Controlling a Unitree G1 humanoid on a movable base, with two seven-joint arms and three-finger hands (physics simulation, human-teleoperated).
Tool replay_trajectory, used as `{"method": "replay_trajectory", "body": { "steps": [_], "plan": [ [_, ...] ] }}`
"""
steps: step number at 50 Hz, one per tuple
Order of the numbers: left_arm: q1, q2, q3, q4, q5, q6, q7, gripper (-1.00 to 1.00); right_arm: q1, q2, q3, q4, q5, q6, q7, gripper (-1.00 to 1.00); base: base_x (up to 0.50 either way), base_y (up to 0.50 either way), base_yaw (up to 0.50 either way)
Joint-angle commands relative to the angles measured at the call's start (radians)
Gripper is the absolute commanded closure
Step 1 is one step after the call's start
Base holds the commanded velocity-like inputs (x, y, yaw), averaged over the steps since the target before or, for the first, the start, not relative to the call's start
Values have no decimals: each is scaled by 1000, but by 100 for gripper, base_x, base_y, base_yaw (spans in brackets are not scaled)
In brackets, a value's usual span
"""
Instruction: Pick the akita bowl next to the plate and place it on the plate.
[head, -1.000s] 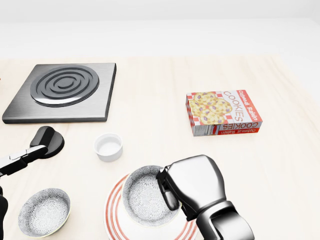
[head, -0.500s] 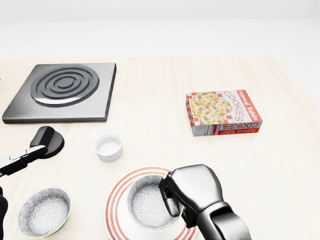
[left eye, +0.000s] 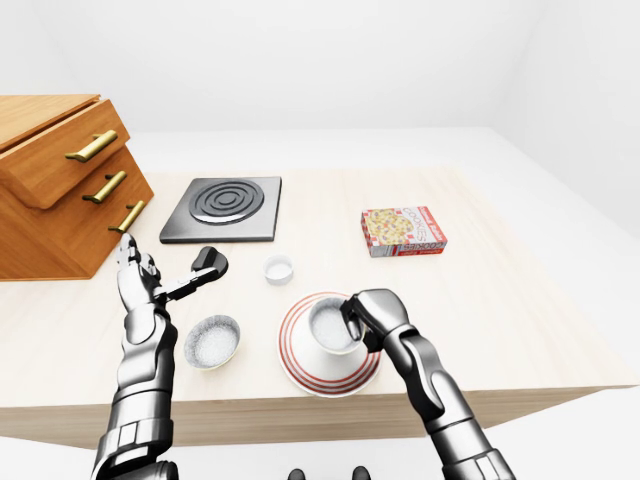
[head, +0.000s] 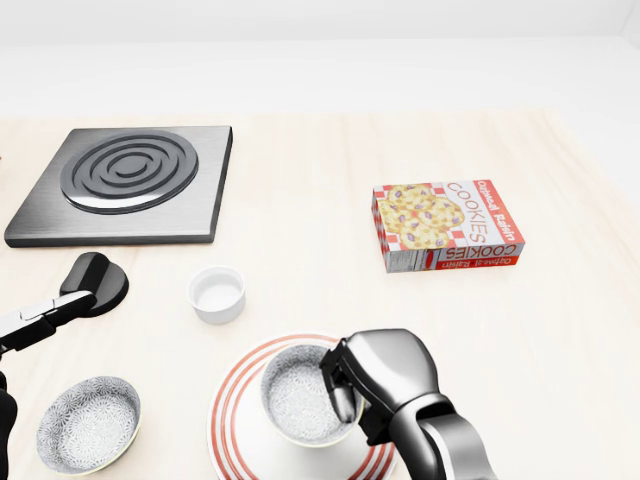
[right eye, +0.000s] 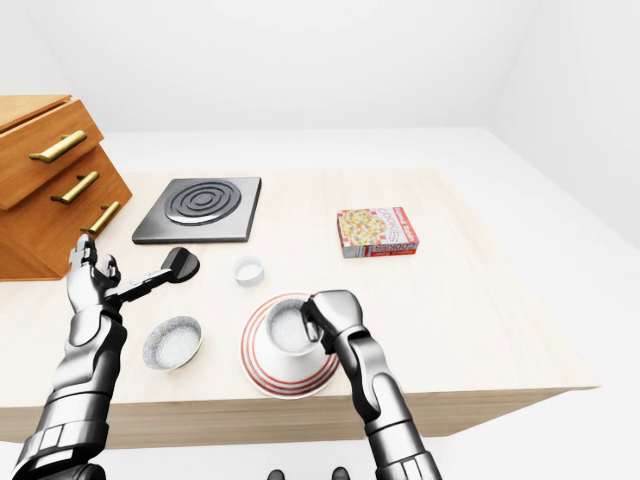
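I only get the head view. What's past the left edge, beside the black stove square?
Observer: A wooden drawer chest with brass handles stands on the table there.
Kid: Where's the robot's left hand?
Observer: The left hand is raised above the table's left part, fingers open, holding nothing.
Kid: My picture cuts off the plate under the bowl that the right hand grips. Is it near the table's edge?
Observer: Yes. In the left-eye view the whole plate shows, close to the table's bottom edge but fully on it.
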Motion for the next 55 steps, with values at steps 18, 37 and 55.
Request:
{"method": "replay_trajectory", "body": {
  "steps": [18,37,55],
  "plan": [
    [10,-3,1,-32,2,20,6,-100,29,7,-3,-95,33,0,10,100,0,0,0],
    [-11,2,0,38,4,-25,-7,-100,53,12,3,-145,53,0,47,-100,0,0,0],
    [2,0,0,-18,5,14,3,-100,132,-6,27,-225,22,0,150,-100,0,0,0]
  ]
}}
